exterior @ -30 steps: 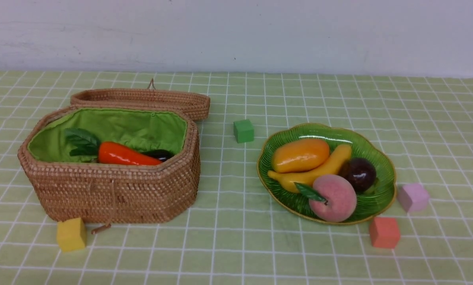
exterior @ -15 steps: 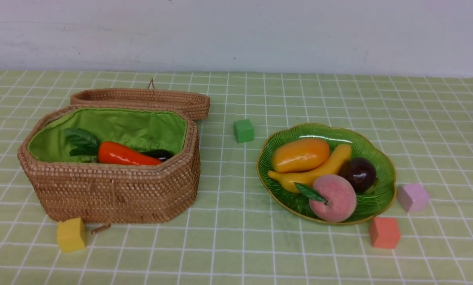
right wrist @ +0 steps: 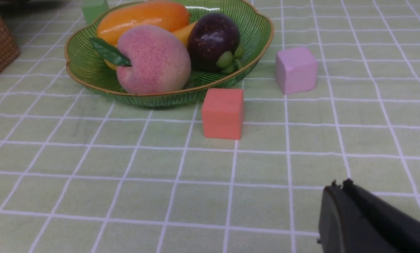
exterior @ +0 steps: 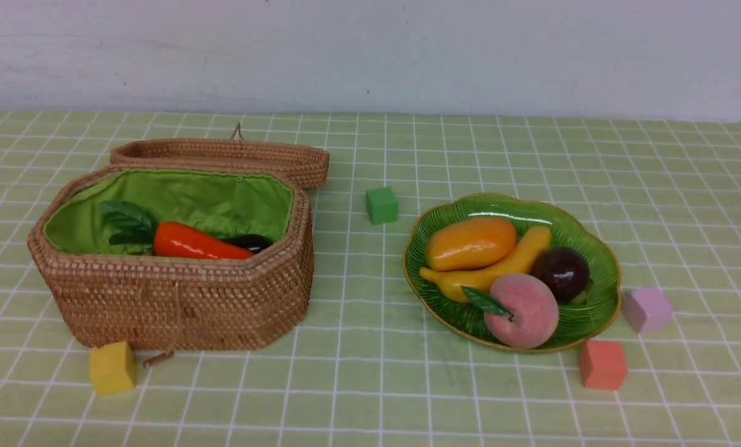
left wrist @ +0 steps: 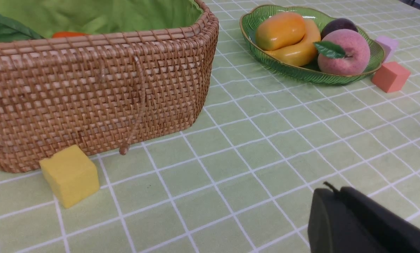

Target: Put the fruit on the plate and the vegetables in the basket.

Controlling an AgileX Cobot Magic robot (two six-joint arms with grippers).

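The green ribbed plate (exterior: pixel 600 292) holds the mango (exterior: pixel 470 243), the banana (exterior: pixel 513 264), the peach (exterior: pixel 524 310) and the dark mangosteen (exterior: pixel 563 272). The open wicker basket (exterior: pixel 178 298) on the left holds the orange carrot (exterior: pixel 193 243) and the dark eggplant (exterior: pixel 249 242); the rest of its inside is hidden by the rim. Neither arm shows in the front view. My left gripper (left wrist: pixel 333 191) is shut and empty, low over the cloth near the basket. My right gripper (right wrist: pixel 338 185) is shut and empty, short of the plate (right wrist: pixel 167 96).
Foam cubes lie on the checked cloth: yellow (exterior: pixel 112 367) at the basket's front corner, green (exterior: pixel 381 205) between basket and plate, orange-red (exterior: pixel 602 364) and pink (exterior: pixel 647 309) beside the plate. The basket lid (exterior: pixel 221 155) lies open behind it.
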